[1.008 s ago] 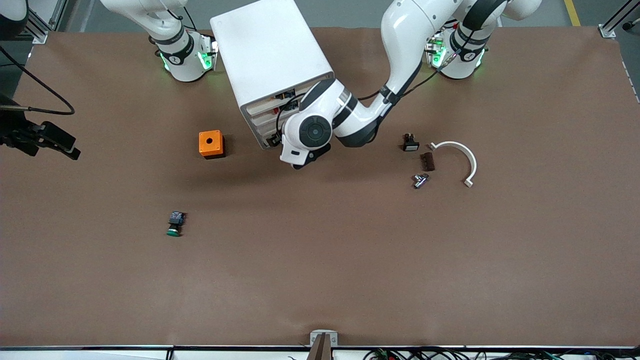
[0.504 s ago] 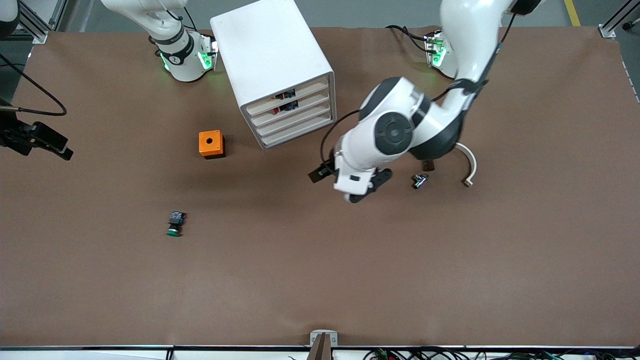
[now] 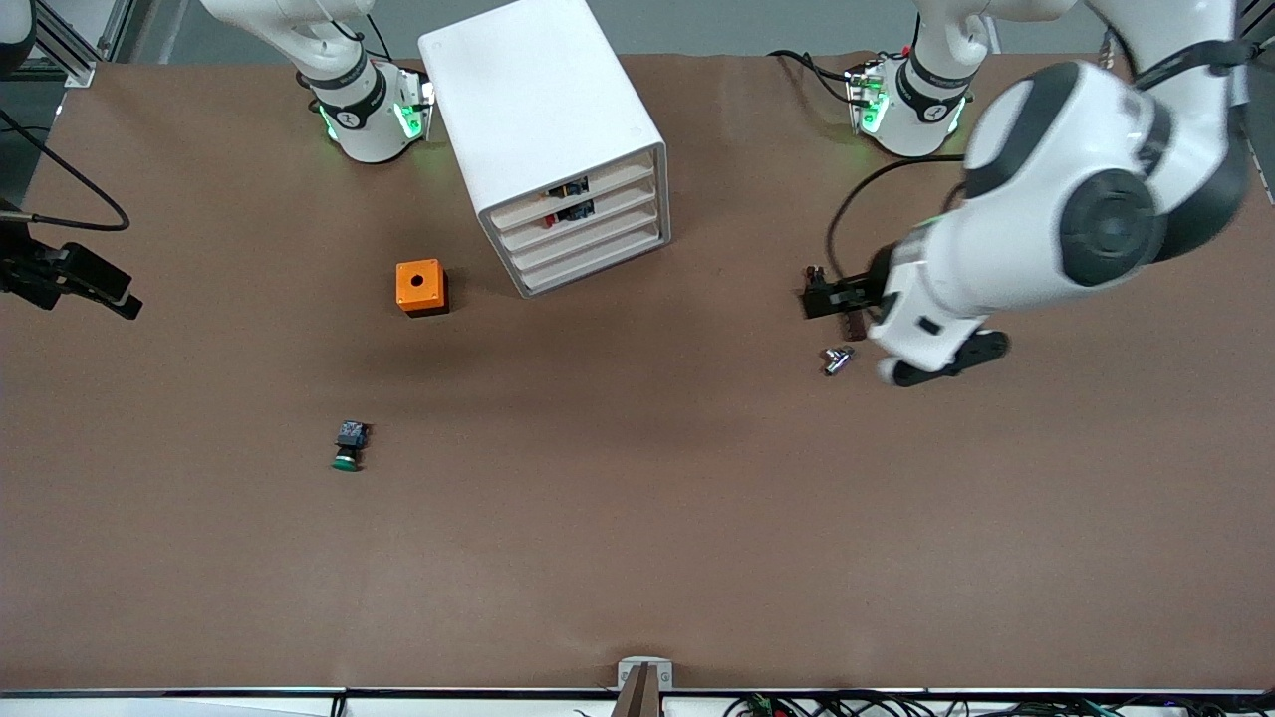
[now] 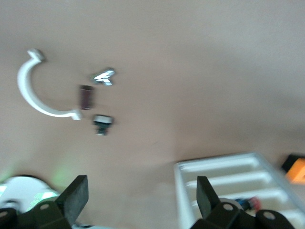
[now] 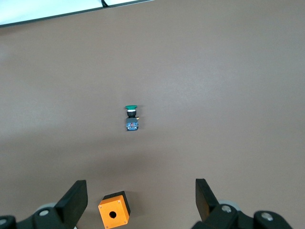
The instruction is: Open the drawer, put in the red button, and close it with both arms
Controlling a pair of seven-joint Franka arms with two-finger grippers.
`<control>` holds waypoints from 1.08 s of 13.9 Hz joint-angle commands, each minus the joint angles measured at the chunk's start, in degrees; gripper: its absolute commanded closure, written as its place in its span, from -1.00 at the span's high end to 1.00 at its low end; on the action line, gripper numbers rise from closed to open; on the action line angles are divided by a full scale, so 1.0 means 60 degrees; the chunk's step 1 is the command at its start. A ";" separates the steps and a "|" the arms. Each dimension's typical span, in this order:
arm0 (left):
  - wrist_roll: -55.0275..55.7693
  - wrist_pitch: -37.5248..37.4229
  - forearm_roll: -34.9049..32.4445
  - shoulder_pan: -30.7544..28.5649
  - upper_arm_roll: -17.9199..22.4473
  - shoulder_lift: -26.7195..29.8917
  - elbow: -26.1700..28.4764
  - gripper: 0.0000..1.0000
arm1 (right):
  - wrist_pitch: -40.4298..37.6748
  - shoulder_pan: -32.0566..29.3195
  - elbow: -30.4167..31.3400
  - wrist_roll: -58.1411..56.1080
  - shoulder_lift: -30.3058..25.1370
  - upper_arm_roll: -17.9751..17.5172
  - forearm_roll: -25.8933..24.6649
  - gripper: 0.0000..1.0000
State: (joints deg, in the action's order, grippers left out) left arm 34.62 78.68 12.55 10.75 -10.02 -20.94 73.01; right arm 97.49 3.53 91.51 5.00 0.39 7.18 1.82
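Observation:
The white cabinet (image 3: 543,110) stands near the arms' bases. The drawer (image 3: 618,202), its second-highest front, sits in line with the other three. Through the gap above it a small dark body with a bit of red shows, the red button (image 3: 571,211); it also shows in the left wrist view (image 4: 249,202). My left gripper (image 3: 946,360) is open and empty, high over the small parts toward the left arm's end; its jaws stand wide apart in the left wrist view (image 4: 141,195). My right gripper (image 3: 95,284) is open and empty, waiting high at the right arm's end (image 5: 139,198).
An orange box with a hole (image 3: 419,287) stands beside the cabinet. A green-capped button (image 3: 348,446) lies nearer the camera. A silver part (image 3: 837,358), a brown block (image 4: 86,97), a small black part (image 4: 102,123) and a white arc (image 4: 33,90) lie under the left arm.
The left arm has drawn back from the cabinet's front, swung toward its own end of the table and risen. The drawer fronts now show uncovered. The right gripper has hardly moved.

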 commanded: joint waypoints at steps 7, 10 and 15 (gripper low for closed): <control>-0.6628 0.0299 -0.1008 -0.1381 0.2193 0.3001 0.3468 1.00 | -0.0076 -0.0383 -0.0134 -0.0116 0.0082 -0.0127 0.0458 1.00; -0.6913 0.2494 -0.1182 -0.1367 0.2285 0.4366 0.5726 1.00 | -0.0106 -0.0383 -0.0119 -0.0116 0.0082 -0.0127 0.0458 1.00; -0.6081 0.3453 -0.1725 -0.1323 0.1831 0.4384 0.5339 1.00 | -0.0149 -0.0383 -0.0105 -0.0131 0.0096 -0.0127 0.0458 1.00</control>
State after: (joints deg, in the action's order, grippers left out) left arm -4.15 97.84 3.74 2.38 1.68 4.42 105.75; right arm 97.28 2.42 91.51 5.00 0.61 7.17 3.54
